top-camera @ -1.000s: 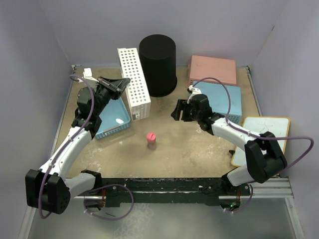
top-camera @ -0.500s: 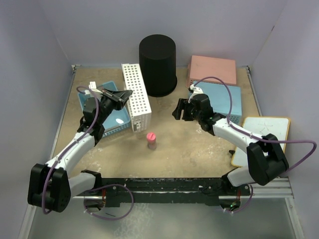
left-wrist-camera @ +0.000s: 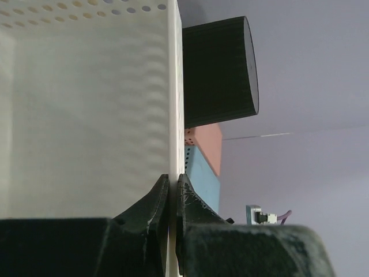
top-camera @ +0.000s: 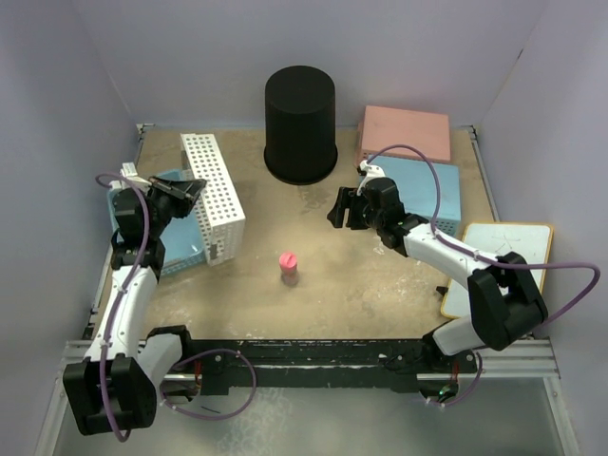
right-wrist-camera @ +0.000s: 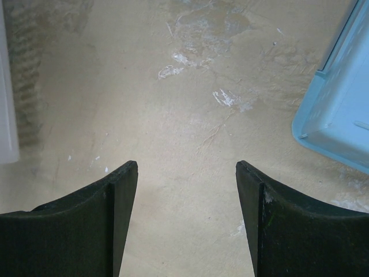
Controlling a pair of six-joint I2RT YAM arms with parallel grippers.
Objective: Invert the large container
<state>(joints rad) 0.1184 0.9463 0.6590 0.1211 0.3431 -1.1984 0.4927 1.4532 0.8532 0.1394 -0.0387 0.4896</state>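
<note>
- counter [top-camera: 361, 275]: sandy and scuffed; the middle is bare.
- tall black bin: standing at the far middle of the counter, nothing touching it. I cannot tell which end faces up.
- large container: the white basket [top-camera: 214, 195], perforated, held up on edge to the left of the bin and apart from it.
- right blue basket [top-camera: 427, 195] and pink basket [top-camera: 407, 133]: just right of the bin.
- left blue basket [top-camera: 180, 247]: under the left arm, beside the white basket.
- left claw [left-wrist-camera: 173, 183]: pressed together, pinching the thin wall of the white basket.
- right claw [right-wrist-camera: 185, 167]: spread, empty, above bare counter near the bin's front right.
- Step, by my read: turn the white basket upside down. Set it down well left, then let go of it.
- small pink object [top-camera: 288, 266]: near the middle.
</note>
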